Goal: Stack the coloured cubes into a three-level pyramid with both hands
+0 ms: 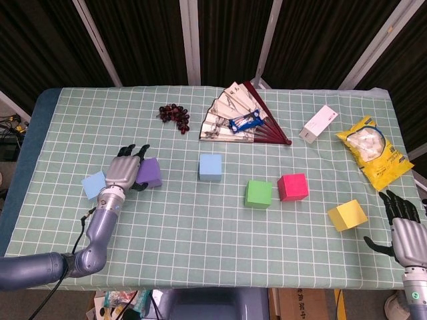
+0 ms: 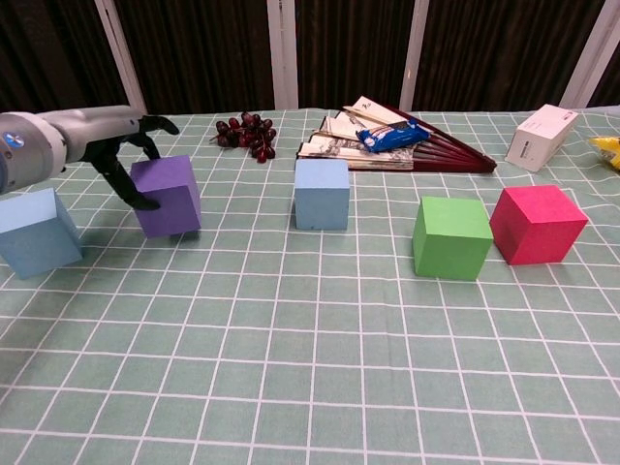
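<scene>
Fingers of the left hand grip the purple cube, light-blue cube beside, grapes beyond.

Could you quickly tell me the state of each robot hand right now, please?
Left robot hand: holding the purple cube.
Right robot hand: open, holding nothing.

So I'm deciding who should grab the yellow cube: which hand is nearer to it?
Right. The right hand sits just beside the yellow cube at the table's near right edge; the left hand is far across the table, holding the purple cube.
</scene>
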### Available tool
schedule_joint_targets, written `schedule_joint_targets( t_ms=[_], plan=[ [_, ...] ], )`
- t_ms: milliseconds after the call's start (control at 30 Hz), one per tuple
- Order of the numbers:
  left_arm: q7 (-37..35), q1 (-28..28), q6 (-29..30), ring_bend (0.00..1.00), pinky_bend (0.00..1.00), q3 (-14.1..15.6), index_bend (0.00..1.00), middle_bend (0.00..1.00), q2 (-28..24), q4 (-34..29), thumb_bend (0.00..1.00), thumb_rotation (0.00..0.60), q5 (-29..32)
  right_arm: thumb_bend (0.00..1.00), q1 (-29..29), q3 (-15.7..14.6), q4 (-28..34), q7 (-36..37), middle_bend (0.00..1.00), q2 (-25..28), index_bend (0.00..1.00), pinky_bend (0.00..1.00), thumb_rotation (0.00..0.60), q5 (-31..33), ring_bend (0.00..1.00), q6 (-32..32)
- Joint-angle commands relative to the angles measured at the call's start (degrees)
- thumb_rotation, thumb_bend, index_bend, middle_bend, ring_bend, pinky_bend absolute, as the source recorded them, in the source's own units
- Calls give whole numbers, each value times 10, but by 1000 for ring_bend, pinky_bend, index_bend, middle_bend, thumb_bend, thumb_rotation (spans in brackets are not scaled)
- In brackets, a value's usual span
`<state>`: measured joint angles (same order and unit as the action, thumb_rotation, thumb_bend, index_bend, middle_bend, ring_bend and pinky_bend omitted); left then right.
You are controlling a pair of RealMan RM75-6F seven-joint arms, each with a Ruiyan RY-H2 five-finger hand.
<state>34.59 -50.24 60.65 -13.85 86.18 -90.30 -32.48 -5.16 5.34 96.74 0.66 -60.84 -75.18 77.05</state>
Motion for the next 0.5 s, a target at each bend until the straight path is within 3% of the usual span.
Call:
schedule_joint_targets(
  t_ms=[33,500],
  plan=[
    [14,-29,-37,35,19,-8,0,346,10,31,359,600,-3,218,0,0,-1,0,0,0,0,0,600,1,0,0],
    [10,-90,-101,35,19,-30,0,349,54,122,360,600,15,219,-1,3,-2,4,0,0,0,0,600,6,0,-2]
  ],
)
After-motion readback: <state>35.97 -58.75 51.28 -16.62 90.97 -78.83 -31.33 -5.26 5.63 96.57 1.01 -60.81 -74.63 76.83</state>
